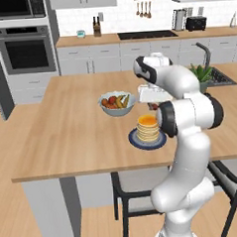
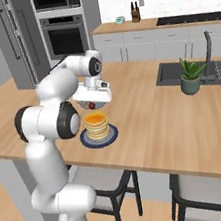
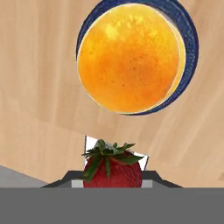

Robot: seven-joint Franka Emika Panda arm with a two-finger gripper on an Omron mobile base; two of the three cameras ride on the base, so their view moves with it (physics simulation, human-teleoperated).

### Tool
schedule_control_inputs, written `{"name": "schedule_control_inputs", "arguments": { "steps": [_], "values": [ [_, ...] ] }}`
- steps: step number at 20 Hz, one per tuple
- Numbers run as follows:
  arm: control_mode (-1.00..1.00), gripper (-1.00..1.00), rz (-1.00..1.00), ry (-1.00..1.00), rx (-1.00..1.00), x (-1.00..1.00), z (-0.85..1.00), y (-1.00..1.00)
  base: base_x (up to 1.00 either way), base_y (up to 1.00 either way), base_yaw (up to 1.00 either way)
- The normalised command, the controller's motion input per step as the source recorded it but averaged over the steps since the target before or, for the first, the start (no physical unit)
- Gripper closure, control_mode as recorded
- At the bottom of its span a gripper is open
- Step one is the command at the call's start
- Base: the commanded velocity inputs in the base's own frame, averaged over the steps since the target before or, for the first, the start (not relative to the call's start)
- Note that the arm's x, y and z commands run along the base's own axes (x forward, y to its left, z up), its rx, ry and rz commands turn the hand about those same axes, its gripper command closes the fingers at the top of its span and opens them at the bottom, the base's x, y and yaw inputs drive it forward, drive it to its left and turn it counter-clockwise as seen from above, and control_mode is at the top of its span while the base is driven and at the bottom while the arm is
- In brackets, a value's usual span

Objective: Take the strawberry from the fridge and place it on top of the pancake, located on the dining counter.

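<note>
My gripper (image 1: 152, 106) is shut on the strawberry (image 1: 153, 107), a small red berry with green leaves. It hangs a little above the dining counter (image 1: 67, 133), just behind the pancake (image 1: 148, 127). That golden stack sits on a dark blue plate (image 1: 140, 142). From the right, the gripper (image 2: 92, 105) and the strawberry (image 2: 91, 106) hover above the far edge of the pancake (image 2: 96, 125). In the hand view the strawberry (image 3: 113, 168) sits between the fingertips, with the pancake (image 3: 129, 57) and the plate (image 3: 188, 39) below and ahead. The fridge (image 2: 17, 36) stands at the back left, doors shut.
A grey fruit bowl (image 1: 117, 103) stands just left of the gripper on the counter. A potted plant (image 2: 191, 77), the sink (image 2: 170, 72) and a dark faucet (image 2: 207, 46) lie to the right. Dark chairs (image 2: 109, 183) are tucked under the near edge.
</note>
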Motion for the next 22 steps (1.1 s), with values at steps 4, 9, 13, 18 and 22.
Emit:
{"name": "schedule_control_inputs", "arguments": {
  "steps": [4, 9, 13, 18, 22],
  "values": [
    [-1.0, 1.0, 0.0, 0.0, -0.03, 0.49, -0.4, 0.0, 0.0, 0.0, 0.0],
    [-1.0, 1.0, 0.0, 0.0, -0.06, 0.26, -0.46, 0.0, 0.0, 0.0, 0.0],
    [-1.0, 1.0, 0.0, 0.0, -0.07, 0.18, -0.41, 0.0, 0.0, 0.0, 0.0],
    [-1.0, 1.0, 0.0, -0.03, -0.07, 0.04, -0.17, 0.11, 0.0, 0.0, 0.0],
    [-1.0, 1.0, 0.0, -0.06, -0.08, 0.0, 0.0, 0.26, 0.0, 0.0, 0.0]
  ]
}}
